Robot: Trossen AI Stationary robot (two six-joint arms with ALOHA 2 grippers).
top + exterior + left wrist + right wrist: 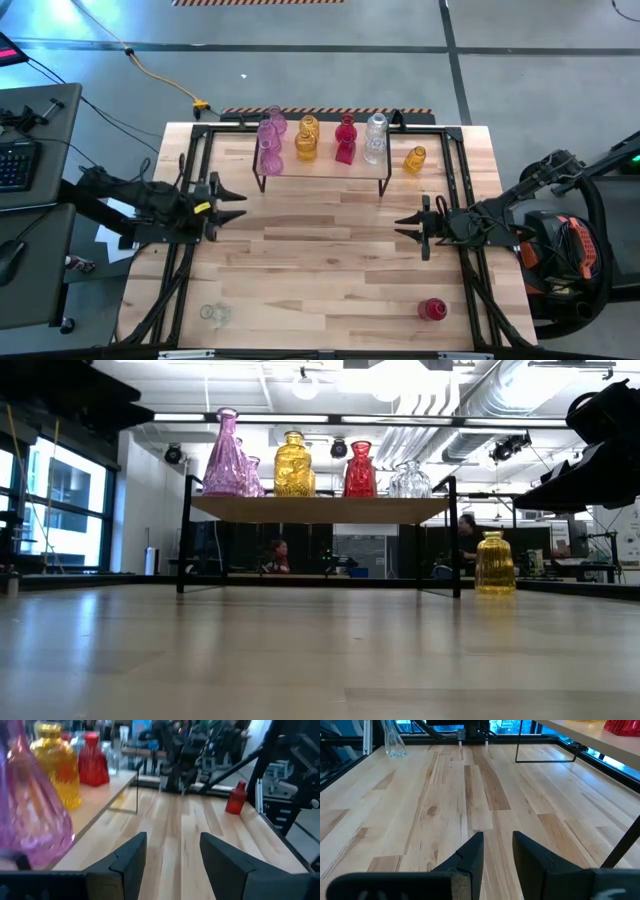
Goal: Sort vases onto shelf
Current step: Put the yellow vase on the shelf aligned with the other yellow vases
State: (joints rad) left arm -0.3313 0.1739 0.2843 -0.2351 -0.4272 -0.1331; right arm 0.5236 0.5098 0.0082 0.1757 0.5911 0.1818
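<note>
Vases on shelf show no readable labels.

Light-wood butcher-block tabletop with a black metal frame along its edges, seen from above; all places below are given relative to this tabletop. Beyond its far edge: grey floor crossed by dark seams, with a yellow cable running to a yellow plug near the far-left corner, and a black-and-orange hazard strip along the edge. Left of it: a dark desk bearing a black keyboard. In the low view, beyond it: two seated people, ceiling lamps and white ducts.
</note>
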